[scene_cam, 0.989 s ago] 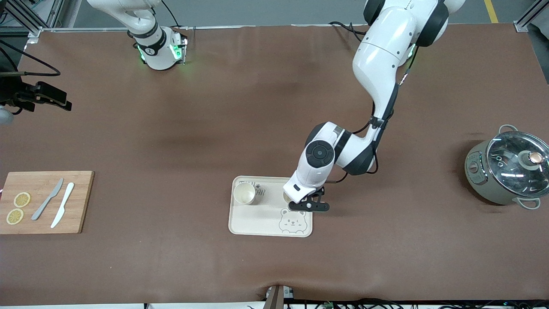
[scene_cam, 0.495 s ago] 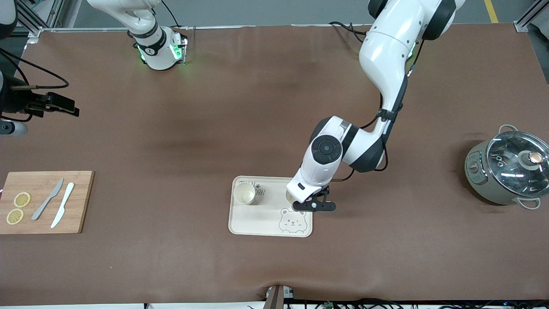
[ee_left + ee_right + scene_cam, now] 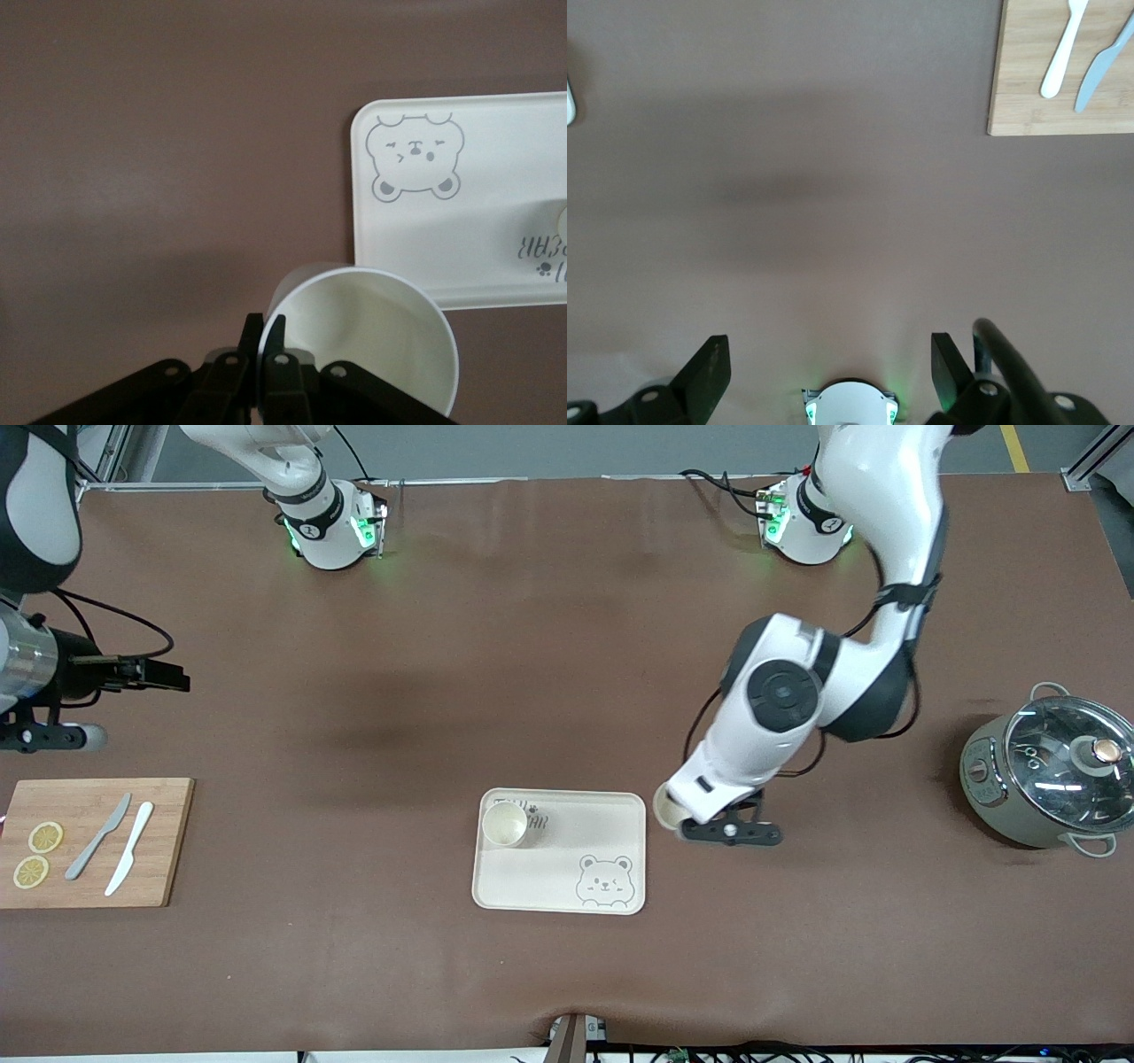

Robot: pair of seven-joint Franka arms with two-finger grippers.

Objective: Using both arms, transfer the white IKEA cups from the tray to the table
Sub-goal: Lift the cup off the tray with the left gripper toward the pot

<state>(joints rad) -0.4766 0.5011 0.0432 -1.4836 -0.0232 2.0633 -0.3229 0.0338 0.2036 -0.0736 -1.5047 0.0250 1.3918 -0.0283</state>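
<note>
1. The table [image 3: 567, 646] has plenty of bare brown surface beside the tray's short edge toward the left arm's end; that looks like the sensible spot to set the carried cup down.
2. The tray [image 3: 567, 868] lies near the table's front edge, around the middle of its length.
3. The left gripper [image 3: 700, 824] hangs over bare table just off that short edge, fingers clamped on the rim wall of one cup [image 3: 363, 332].
4. Lower it straight and level until the base rests flat, then release, so it does not tip.
5. The right gripper [image 3: 824, 363], fingers spread and empty, waits over the table's end behind the cutting board [image 3: 89, 841].
6. The other cup [image 3: 504, 824] stands upright in the tray's corner toward the right arm's end, away from the front edge.
</note>
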